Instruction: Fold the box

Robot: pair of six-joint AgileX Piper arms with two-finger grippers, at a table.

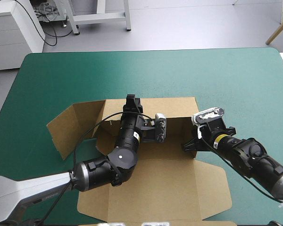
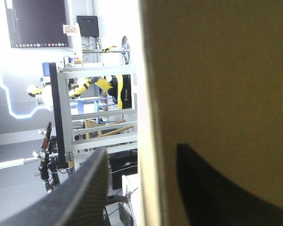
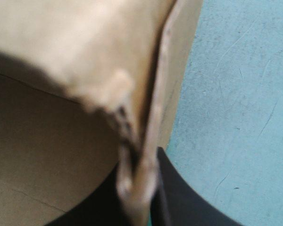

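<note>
1. High view: shows box (image 1: 151, 183) mid-table, long axis left-right; left gripper (image 1: 131, 101) at far wall, right gripper (image 1: 190, 144) at right wall.
2. Left wrist view: shows fingers (image 2: 80, 188) parted astride that wall.
3. Right wrist view: pinches the box's edge tight.

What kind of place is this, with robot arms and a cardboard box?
Most likely a robot lab or test workshop, not a home: a table with a teal-green cover, and a left gripper and right gripper both at the walls of a partly folded brown box.
</note>
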